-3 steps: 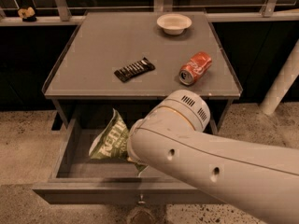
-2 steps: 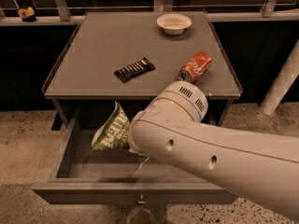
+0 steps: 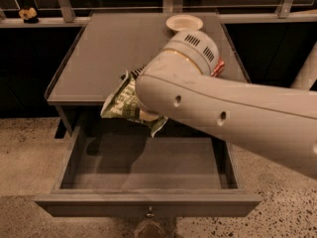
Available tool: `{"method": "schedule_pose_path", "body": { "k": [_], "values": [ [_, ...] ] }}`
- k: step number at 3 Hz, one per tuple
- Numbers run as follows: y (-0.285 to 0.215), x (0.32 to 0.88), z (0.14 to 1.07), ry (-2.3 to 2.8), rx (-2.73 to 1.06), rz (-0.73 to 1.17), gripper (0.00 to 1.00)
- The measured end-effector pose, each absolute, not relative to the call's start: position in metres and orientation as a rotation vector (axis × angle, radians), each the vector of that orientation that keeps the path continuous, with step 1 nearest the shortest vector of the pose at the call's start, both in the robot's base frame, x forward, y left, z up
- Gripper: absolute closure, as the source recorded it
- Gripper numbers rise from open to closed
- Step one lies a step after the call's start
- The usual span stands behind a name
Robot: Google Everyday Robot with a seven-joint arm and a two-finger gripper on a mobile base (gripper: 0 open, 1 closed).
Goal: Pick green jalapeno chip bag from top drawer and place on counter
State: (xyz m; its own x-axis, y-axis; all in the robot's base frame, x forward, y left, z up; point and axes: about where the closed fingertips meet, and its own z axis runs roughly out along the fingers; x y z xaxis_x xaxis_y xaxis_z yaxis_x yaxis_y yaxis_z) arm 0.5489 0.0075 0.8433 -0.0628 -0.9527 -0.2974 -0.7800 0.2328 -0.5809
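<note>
The green jalapeno chip bag (image 3: 124, 103), wrinkly green and white, hangs in the air above the back of the open top drawer (image 3: 148, 203), level with the counter's (image 3: 104, 53) front edge. My gripper is hidden behind my white arm (image 3: 198, 98), just right of the bag. The bag is off the drawer floor and moves with the arm, so the gripper is shut on it. The drawer is pulled fully out and its floor is bare. Its small round knob (image 3: 148, 213) shows at the bottom.
On the counter stand a white bowl (image 3: 184, 22) at the back and a red soda can (image 3: 218, 67), mostly behind my arm. A corner of a black candy wrapper (image 3: 139, 71) shows above the bag. A white post (image 3: 308, 68) stands at the right.
The bag has risen out of the drawer, up and to the right, to counter height. My arm has risen with it and now covers the can and the wrapper.
</note>
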Motion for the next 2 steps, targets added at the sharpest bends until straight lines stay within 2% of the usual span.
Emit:
{"method": "schedule_pose_path", "body": {
  "k": [2],
  "values": [
    [0.022,0.581,0.975,1.768,-1.477,-0.498,1.0]
  ]
}}
